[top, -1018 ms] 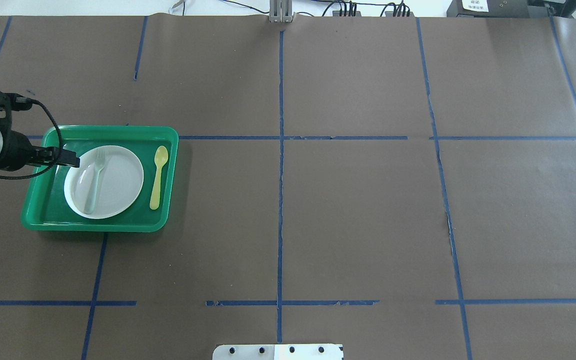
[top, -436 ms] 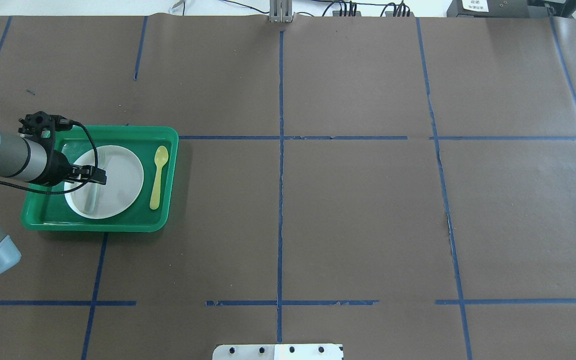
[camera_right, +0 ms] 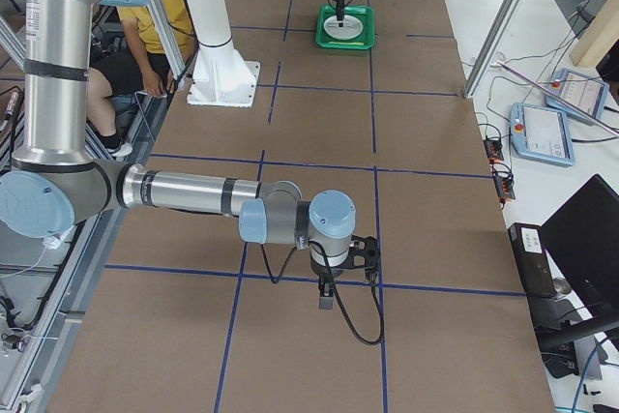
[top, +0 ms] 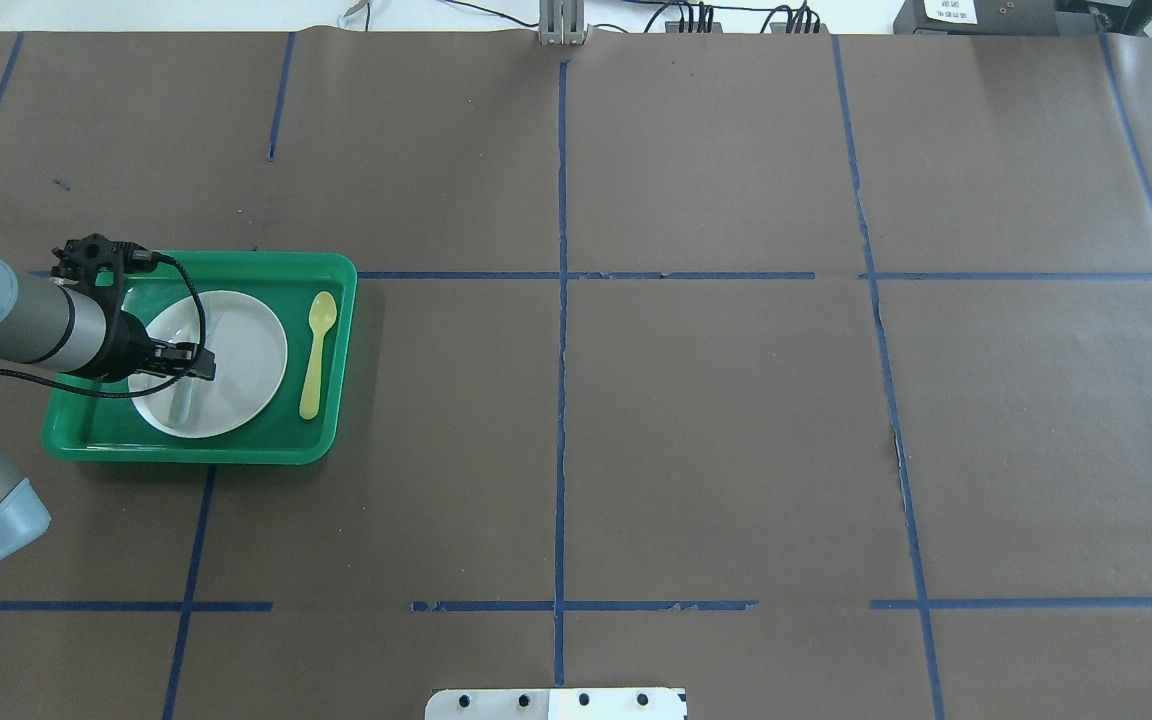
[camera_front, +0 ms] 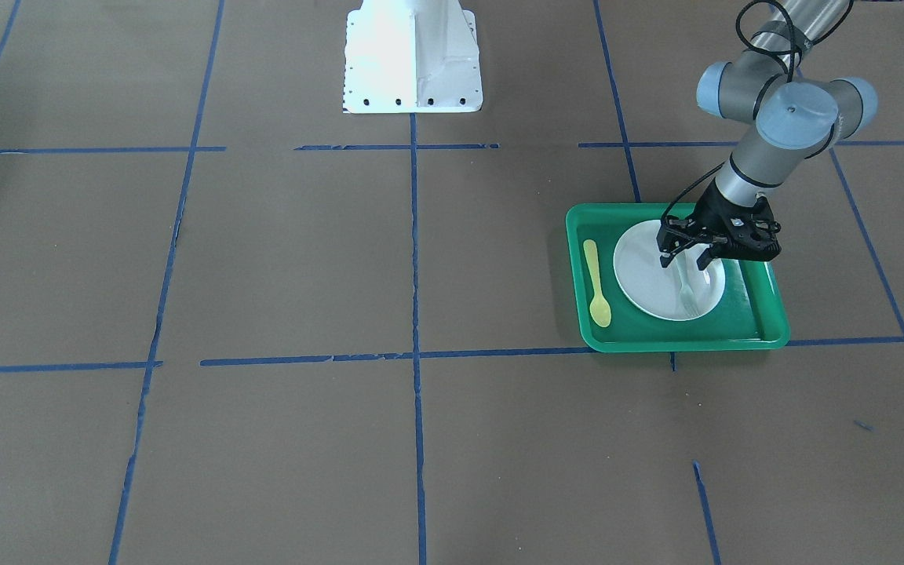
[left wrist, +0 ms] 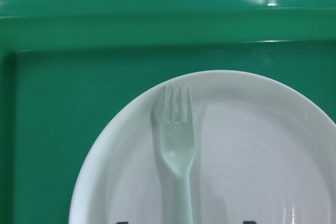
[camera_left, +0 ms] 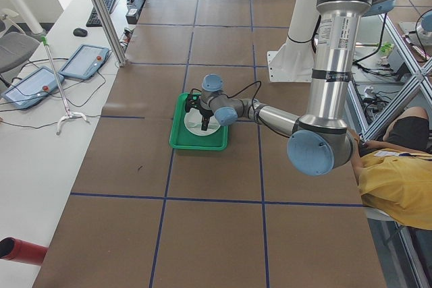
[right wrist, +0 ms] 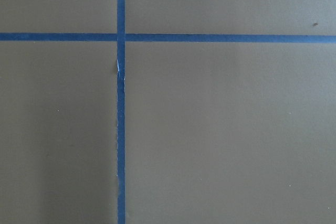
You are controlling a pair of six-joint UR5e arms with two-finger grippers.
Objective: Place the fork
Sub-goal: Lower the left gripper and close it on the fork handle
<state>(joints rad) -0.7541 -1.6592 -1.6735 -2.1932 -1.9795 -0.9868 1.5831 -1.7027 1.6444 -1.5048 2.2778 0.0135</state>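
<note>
Fork (left wrist: 176,145) in pale translucent plastic lies flat on the white plate (left wrist: 262,145), left of the plate's middle. Its tines point to the far side of the green tray (left wrist: 79,24) and its handle runs back toward the robot. At the left of the overhead view, the left gripper (camera_front: 686,263) hangs over the plate with its jaws spread, one finger on each side of the handle, neither seen touching it. I judge the fork very light, thin and a little springy. It is probably slick against the smooth plate, so it could skate or flip if one finger meets it first. The handle just behind the neck looks the best hold, pinched across its narrow width with modest force, since such plastic can snap. Right of the plate, in the same tray and well apart from the fork, lies the yellow spoon (top: 314,355). Farther right stretches the brown table (top: 736,450), and the right gripper (camera_right: 327,299) hovers over it near a tape crossing. Whether that claw is released or clenched I cannot tell.
</note>
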